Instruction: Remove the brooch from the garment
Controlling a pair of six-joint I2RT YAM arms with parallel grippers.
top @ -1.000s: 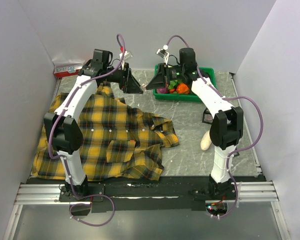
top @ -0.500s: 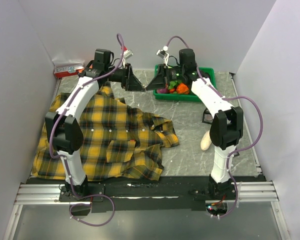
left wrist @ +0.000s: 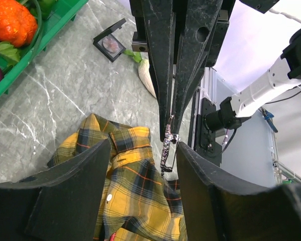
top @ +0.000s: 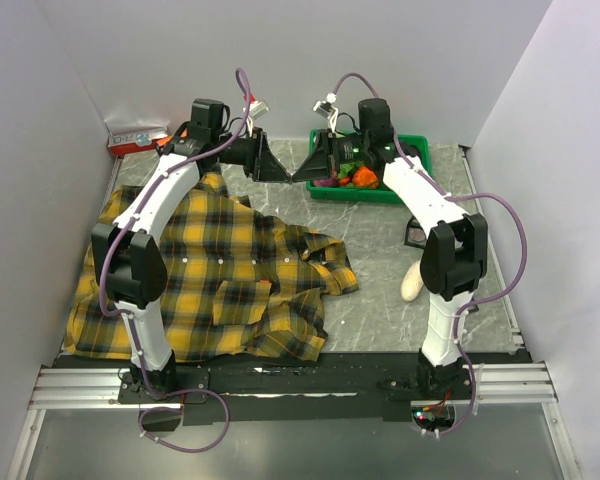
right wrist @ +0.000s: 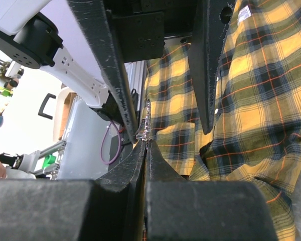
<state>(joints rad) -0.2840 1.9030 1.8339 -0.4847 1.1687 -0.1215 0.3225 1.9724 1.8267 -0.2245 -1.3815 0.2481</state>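
Note:
The brooch (left wrist: 166,145) shows edge-on as a thin sparkling sliver, pinched at the tips of my right gripper (right wrist: 146,142), which is shut on it and holds it in the air. From the right wrist it shows as the brooch (right wrist: 147,123) sticking up from the tips. My left gripper (left wrist: 144,145) faces the right one tip to tip, its jaws open on either side of the brooch, the right finger (left wrist: 200,175) close beside it. In the top view both meet near the back, left gripper (top: 280,172) and right gripper (top: 304,172). The garment (top: 210,280) lies flat below, apart from the brooch.
A green bin (top: 412,150) holding toy vegetables stands at the back right, just behind the right gripper. A small compact (top: 416,235) and a pale object (top: 413,283) lie on the marble surface to the right. A red-and-white box (top: 135,138) sits at the back left.
My left gripper's jaws have narrowed around the brooch. The meeting point of both grippers has stayed in place. The right gripper stays shut on the brooch.

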